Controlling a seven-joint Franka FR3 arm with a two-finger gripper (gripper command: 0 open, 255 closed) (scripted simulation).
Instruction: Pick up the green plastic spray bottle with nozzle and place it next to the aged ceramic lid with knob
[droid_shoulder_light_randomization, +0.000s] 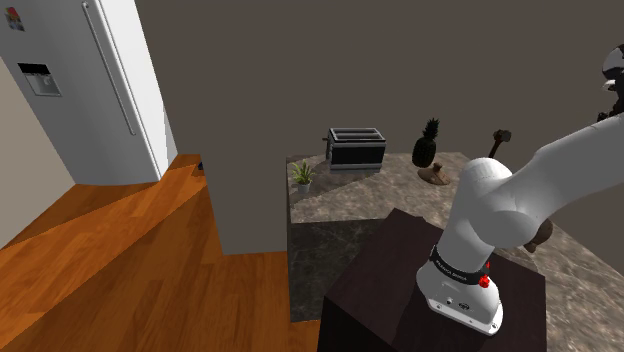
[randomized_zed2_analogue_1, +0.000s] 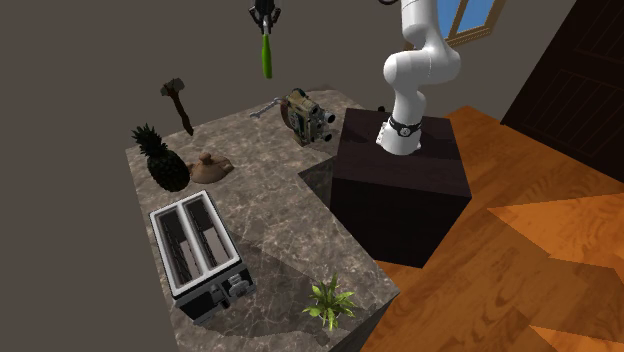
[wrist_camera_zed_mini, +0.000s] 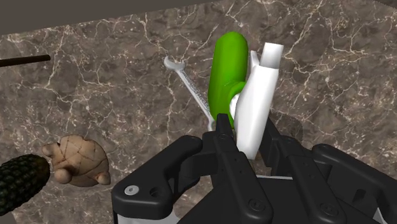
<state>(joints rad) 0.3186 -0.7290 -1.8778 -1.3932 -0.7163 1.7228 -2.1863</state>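
Observation:
My gripper (randomized_zed2_analogue_1: 265, 14) hangs high above the marble counter (randomized_zed2_analogue_1: 270, 215), shut on the green spray bottle (randomized_zed2_analogue_1: 266, 55), which dangles straight down from it. In the wrist view the fingers (wrist_camera_zed_mini: 222, 130) clasp the bottle's white nozzle head (wrist_camera_zed_mini: 257, 105), and the green body (wrist_camera_zed_mini: 228, 67) points away from the hand. The brown ceramic lid with a knob (randomized_zed2_analogue_1: 209, 168) rests on the counter beside the pineapple (randomized_zed2_analogue_1: 160, 158), well below the bottle and off to one side. The lid (wrist_camera_zed_mini: 79, 160) also sits on the counter near the pineapple's base.
A wrench (wrist_camera_zed_mini: 188, 86) lies on the counter under the bottle. A hammer (randomized_zed2_analogue_1: 180, 100), an old film camera (randomized_zed2_analogue_1: 305, 116), a toaster (randomized_zed2_analogue_1: 198, 250) and a small plant (randomized_zed2_analogue_1: 328, 300) also stand on the counter. A fridge (droid_shoulder_light_randomization: 95, 80) stands across the wooden floor.

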